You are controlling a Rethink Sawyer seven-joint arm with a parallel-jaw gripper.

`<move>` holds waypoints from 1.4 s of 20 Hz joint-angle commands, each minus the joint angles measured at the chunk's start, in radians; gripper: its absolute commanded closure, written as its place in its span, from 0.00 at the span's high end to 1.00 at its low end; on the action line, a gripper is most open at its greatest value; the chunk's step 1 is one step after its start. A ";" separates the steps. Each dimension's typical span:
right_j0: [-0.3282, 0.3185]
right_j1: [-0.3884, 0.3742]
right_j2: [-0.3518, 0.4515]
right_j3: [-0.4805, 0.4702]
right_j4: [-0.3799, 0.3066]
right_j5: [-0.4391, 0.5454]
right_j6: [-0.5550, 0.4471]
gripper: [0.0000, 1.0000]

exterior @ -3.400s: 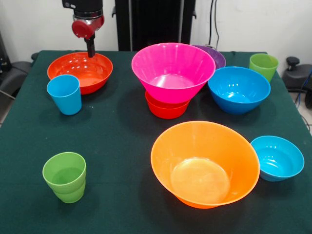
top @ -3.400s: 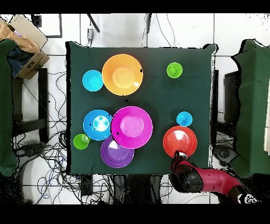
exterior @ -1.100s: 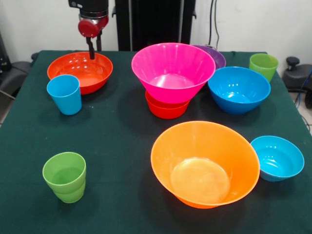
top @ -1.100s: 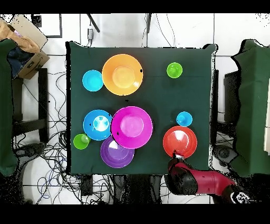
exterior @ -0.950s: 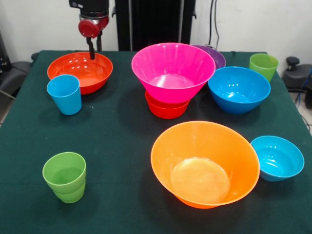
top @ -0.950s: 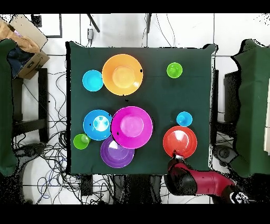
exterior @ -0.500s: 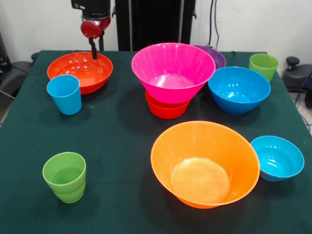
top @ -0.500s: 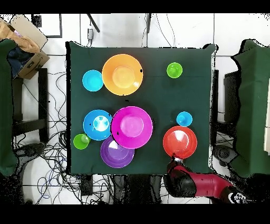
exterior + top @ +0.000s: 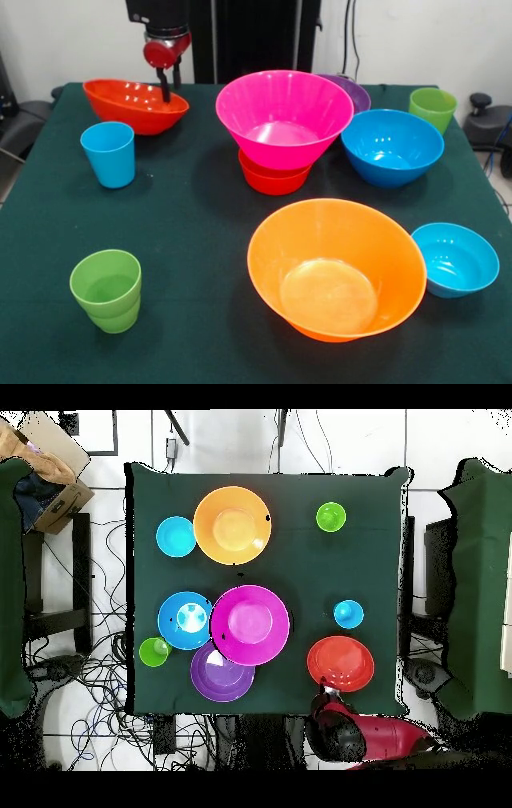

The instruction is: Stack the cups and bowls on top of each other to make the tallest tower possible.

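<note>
Reading the front view from left to right, we find first the medium red-orange bowl (image 9: 134, 104) at the far left of the green worktop (image 9: 192, 232), tilted, with its left rim raised and its right rim low. The gripper (image 9: 166, 86) comes down from above onto that right rim, and its jaws are opening around the rim, one finger inside the bowl and one outside. Just in front of the bowl we see the sky blue cup (image 9: 109, 154) standing upright, apart from it, and nearer the front edge a lime green cup (image 9: 106, 290), also upright. At the centre we note the tower (image 9: 280, 132): the large pink bowl (image 9: 284, 116) sits in the small red-orange bowl (image 9: 272, 179), of which only the lower part shows. The purple bowl (image 9: 352, 92) is mostly hidden behind the pink one. In front of the tower lies the large orange bowl (image 9: 336, 268), standing upright. To the right of the tower we see the blue bowl (image 9: 392, 146), close beside the pink one, and behind it the second lime green cup (image 9: 432, 108). The small blue bowl (image 9: 454, 258) sits just beside the orange bowl's right rim. In the overhead view, the medium red-orange bowl (image 9: 340, 663) lies near the worktop's lower edge, with the gripper (image 9: 327, 687) at its lower left rim.
</note>
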State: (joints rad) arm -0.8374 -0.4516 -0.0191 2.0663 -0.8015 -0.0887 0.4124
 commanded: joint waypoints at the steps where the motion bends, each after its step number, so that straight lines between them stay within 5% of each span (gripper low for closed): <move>1: 0.057 0.142 0.036 -0.144 -0.001 -0.101 0.240 1.00; 5: 0.049 0.178 0.044 -0.179 -0.002 -0.119 0.228 1.00; 13: -0.019 0.102 0.117 -0.143 -0.027 -0.039 0.191 1.00; 28: -0.017 -0.127 0.192 -0.061 0.011 0.098 0.153 1.00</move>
State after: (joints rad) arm -0.8646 -0.5085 0.0238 2.0472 -0.8020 -0.1126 0.4124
